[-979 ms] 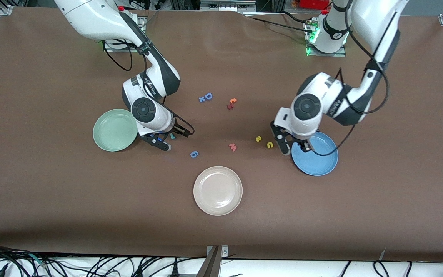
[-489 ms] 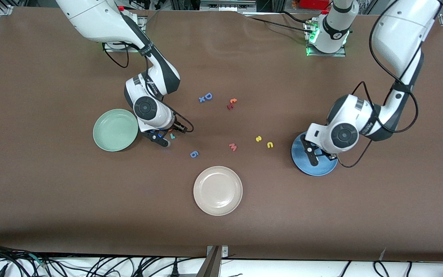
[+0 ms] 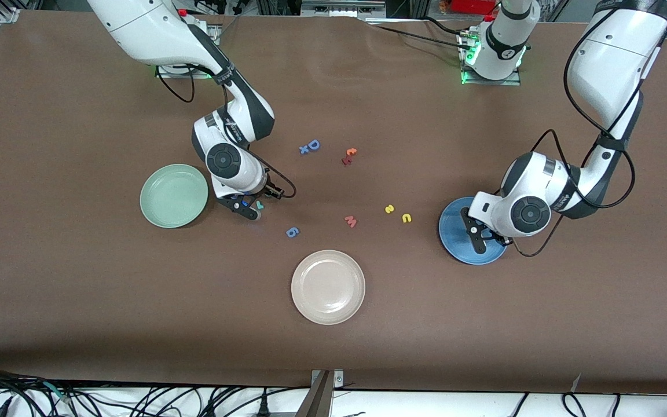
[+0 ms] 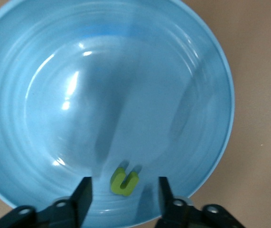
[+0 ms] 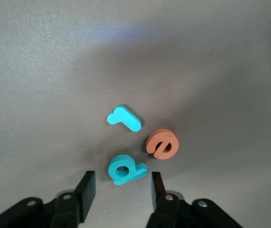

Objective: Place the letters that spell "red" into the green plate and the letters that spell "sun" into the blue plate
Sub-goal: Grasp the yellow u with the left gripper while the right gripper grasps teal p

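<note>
Letters for "red" lie clustered on the counter (image 3: 484,324) just beside the green plate (image 3: 173,195), toward the right arm's end: the teal "d" (image 5: 126,170), the orange "e" (image 5: 162,144) and the teal "r" (image 5: 124,118), close together but apart. Your right gripper (image 5: 121,190) hangs over the "d" with its fingers parted and nothing between them, so centre the "d" between the pads and come straight down; the "e" sits near, and a skewed descent could nudge it. Over the blue plate (image 4: 40,85), your left gripper (image 4: 123,192) has its fingers open and empty, and the olive-green "n" (image 4: 123,180) lies in the plate below them. Lift that arm straight up, then fetch the yellow "s" (image 3: 389,209) and yellow "u" (image 3: 406,218), which wait on the counter near the blue plate.
</note>
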